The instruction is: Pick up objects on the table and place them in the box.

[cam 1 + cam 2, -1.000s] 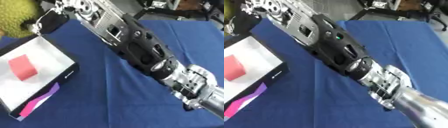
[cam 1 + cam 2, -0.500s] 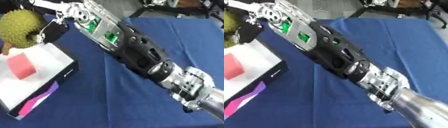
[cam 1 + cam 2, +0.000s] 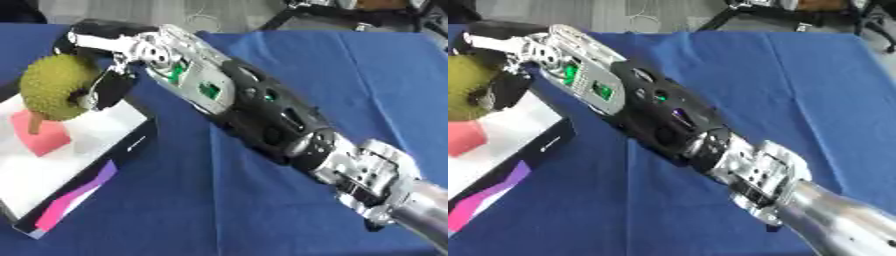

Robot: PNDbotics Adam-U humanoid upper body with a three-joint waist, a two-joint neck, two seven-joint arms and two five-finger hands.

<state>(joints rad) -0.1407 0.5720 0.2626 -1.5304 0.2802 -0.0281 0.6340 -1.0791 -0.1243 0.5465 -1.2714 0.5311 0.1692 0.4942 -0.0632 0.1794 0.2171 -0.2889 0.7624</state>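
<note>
Left eye view, right robot hand point(image 3: 107, 89) curled round spiky green fruit point(image 3: 54, 93), above box point(image 3: 74, 165) holding pink block point(image 3: 44, 137)

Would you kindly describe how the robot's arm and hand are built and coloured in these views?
The right arm has a silver, ribbed joint section near the camera, then a bulky black shell with round recesses, then a silver forearm with green lit panels. The right hand is black with silver parts at the wrist.

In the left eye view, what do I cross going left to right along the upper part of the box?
Pink block in the box → spiky green fruit → right hand, fingers curled on the fruit → blue tablecloth.
</note>
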